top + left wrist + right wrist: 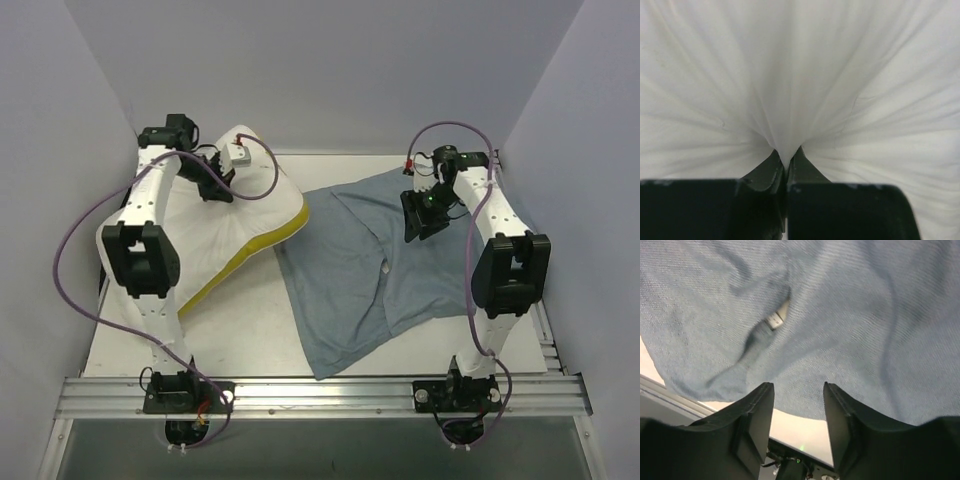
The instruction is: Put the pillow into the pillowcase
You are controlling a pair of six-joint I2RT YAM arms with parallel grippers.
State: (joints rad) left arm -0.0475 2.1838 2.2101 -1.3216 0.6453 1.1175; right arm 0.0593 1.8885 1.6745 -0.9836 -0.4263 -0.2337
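Pillowcase (370,270) lies limp and wrinkled on the desk (250,345), grey-blue face up, no patterned side showing. Pillow (215,235) sits just left of the pillowcase. It is white, and its yellow piped edge runs along the side facing the pillowcase and meets the pillowcase's far-left corner. The pillow's far end looks bunched upward. Left fingers (215,190) are on that far end, well away from the pillowcase. In the left wrist view the left fingers (772,172) are pressed together, pinching a fold of the pillow (800,75), and creases fan out from the pinch point. Right fingers (418,225) are over the far-right part of the pillowcase, pointing down at the cloth. In the right wrist view the right fingers (760,410) are spread with a clear gap. The pillowcase (840,315) fills the frame beyond the tips, and its edge crosses the gap with pale desk showing below it. No cloth is visibly caught between them. A small white tag (777,318) pokes out of a fold in the pillowcase, just beyond the right fingertips. Can't tell if the tips touch the cloth.
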